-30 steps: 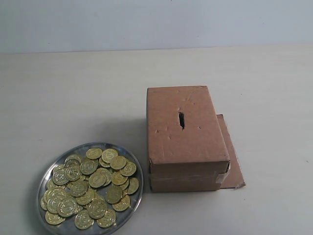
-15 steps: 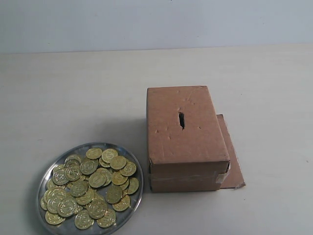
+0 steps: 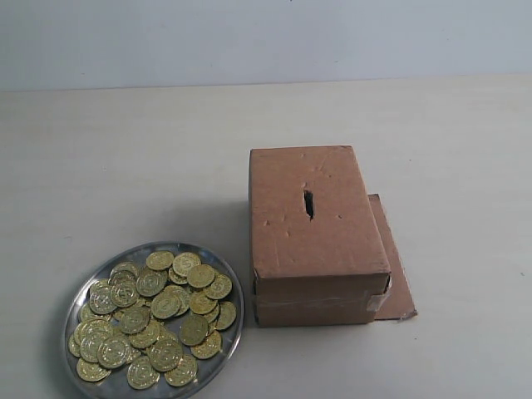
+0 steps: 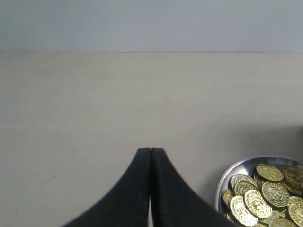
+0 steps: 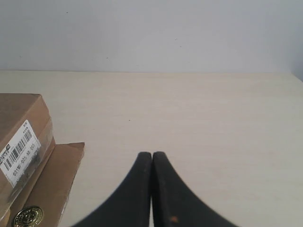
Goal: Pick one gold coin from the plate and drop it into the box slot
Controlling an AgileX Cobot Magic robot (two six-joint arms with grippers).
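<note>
A silver plate (image 3: 86, 287) heaped with several gold coins (image 3: 154, 316) sits at the front left of the exterior view. To its right stands the brown cardboard box (image 3: 316, 237) with the dark slot (image 3: 308, 204) in its top. No arm shows in the exterior view. My left gripper (image 4: 150, 150) is shut and empty over bare table, with the plate (image 4: 228, 174) and coins (image 4: 262, 194) off to one side. My right gripper (image 5: 152, 154) is also shut and empty, with the box (image 5: 21, 137) off to its side.
A flat cardboard sheet (image 3: 395, 274) lies under the box's right side. In the right wrist view one loose gold coin (image 5: 27, 216) lies on that sheet (image 5: 52, 179) beside the box. A pale wall runs along the back of the table.
</note>
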